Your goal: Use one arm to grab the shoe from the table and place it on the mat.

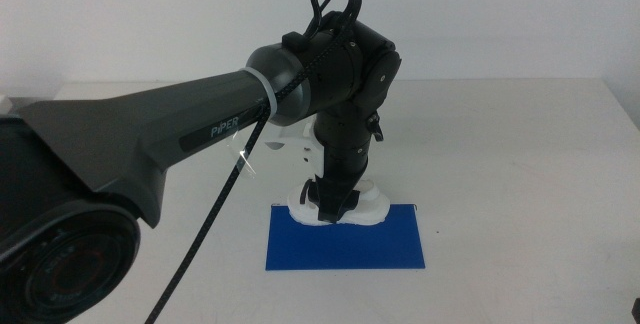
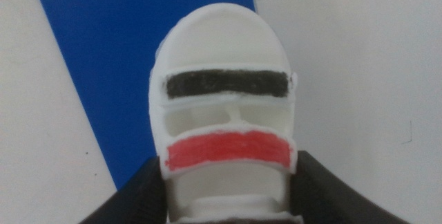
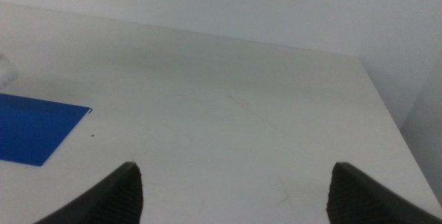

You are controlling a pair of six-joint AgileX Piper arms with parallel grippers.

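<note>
The white shoe (image 2: 224, 113), with two black straps and one red strap, sits between the jaws of my left gripper (image 2: 228, 177), which is shut on its sides. In the middle view the left arm (image 1: 200, 124) reaches in from the left, with the left gripper (image 1: 335, 202) pointing down. There the shoe (image 1: 372, 206) is at the far edge of the blue mat (image 1: 345, 242), partly over it and partly over the white table (image 1: 500, 164). I cannot tell whether the sole touches down. My right gripper (image 3: 238, 182) is open over bare table, away from the shoe.
The mat (image 2: 97, 58) lies flat near the table's middle, and its corner (image 3: 34, 131) also shows in the right wrist view. The table's far edge (image 3: 207, 37) and right edge run close to a pale wall.
</note>
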